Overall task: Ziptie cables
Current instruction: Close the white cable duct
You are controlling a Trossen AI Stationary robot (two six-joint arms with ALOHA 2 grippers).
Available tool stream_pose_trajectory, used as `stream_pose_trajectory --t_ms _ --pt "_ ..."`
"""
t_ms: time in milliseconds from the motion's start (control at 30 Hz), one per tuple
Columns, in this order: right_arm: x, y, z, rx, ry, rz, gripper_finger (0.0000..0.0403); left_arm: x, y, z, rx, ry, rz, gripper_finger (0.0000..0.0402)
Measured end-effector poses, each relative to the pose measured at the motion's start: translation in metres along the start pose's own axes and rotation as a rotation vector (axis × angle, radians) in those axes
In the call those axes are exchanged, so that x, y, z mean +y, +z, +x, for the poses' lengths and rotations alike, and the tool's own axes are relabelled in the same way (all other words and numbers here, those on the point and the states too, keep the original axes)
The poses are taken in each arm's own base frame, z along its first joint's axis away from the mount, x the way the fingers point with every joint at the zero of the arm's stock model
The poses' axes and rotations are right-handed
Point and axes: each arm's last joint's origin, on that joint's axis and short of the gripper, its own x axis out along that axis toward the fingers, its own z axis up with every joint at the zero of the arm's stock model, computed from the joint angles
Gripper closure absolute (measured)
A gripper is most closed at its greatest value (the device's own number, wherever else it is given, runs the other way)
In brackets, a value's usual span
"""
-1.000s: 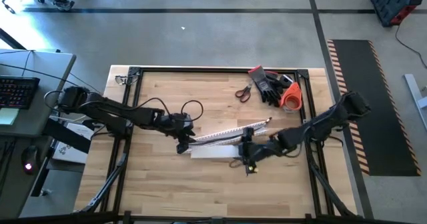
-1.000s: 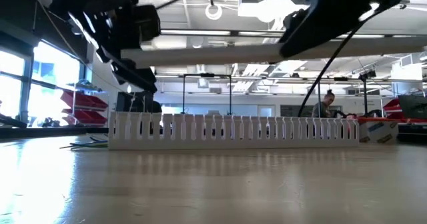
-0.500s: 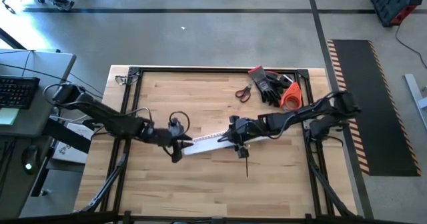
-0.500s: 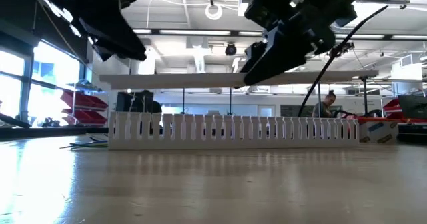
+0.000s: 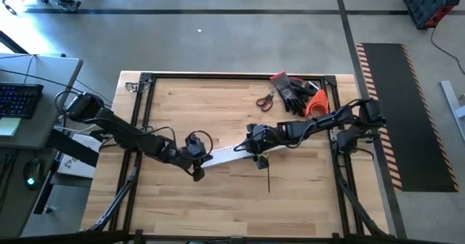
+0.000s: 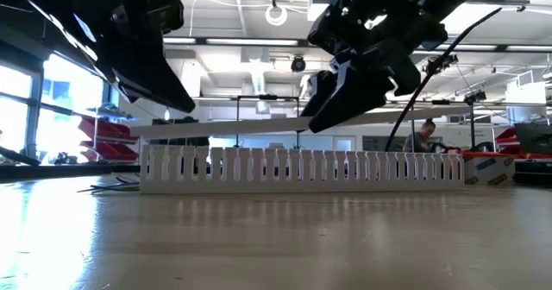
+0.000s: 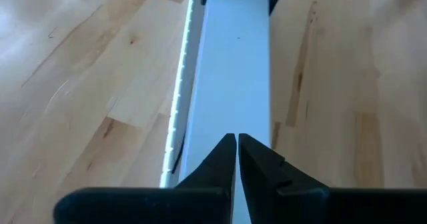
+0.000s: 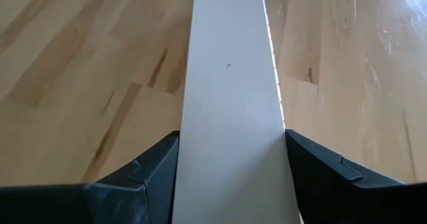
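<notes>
A white slotted channel stands on the table on its long side. Above it hangs a flat white strip, tilted with its left end lower. My right gripper is shut on the strip near its middle. Over the strip's left end stands my left gripper, its fingers shut tip to tip. Some thin cables lie on the table beside the channel's end in the low view. My right gripper pinches the strip by its two long edges between its two fingers, which point along the strip. The strip is lifted clear of the channel, tilted. My left gripper's shut fingertips stand over the strip's top face near its left end; whether they touch it I cannot tell.
Scissors, black gloves and an orange thing lie at the far right corner. A thin dark strand sticks up in the air near the right gripper. A person shows in the room behind.
My right gripper has gone toward the far edge and the left, carrying the strip over the channel. The strip has come down toward the channel, and its left end has tipped lower than its right end.
</notes>
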Motion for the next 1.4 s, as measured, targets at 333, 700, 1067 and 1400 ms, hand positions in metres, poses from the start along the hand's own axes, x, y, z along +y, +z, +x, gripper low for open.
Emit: stream_pose_trajectory --t_ms 333,700,1067,1400 --pt "-0.008 -0.005 0.003 0.017 -0.011 0.018 0.0192 0.002 0.0 0.001 -0.006 0.027 0.004 0.0401" --pt "-0.01 -0.01 0.008 0.044 -0.001 0.025 0.0192 0.002 -0.002 0.004 0.0 0.032 0.005 0.0401" --pt "-0.021 -0.004 0.001 0.02 0.059 0.02 0.0192 0.001 -0.002 0.004 0.009 0.018 0.0 0.0401" --pt "-0.02 -0.006 0.005 0.046 0.069 0.002 0.0192 0.001 -0.002 0.004 0.013 0.014 0.005 0.0402"
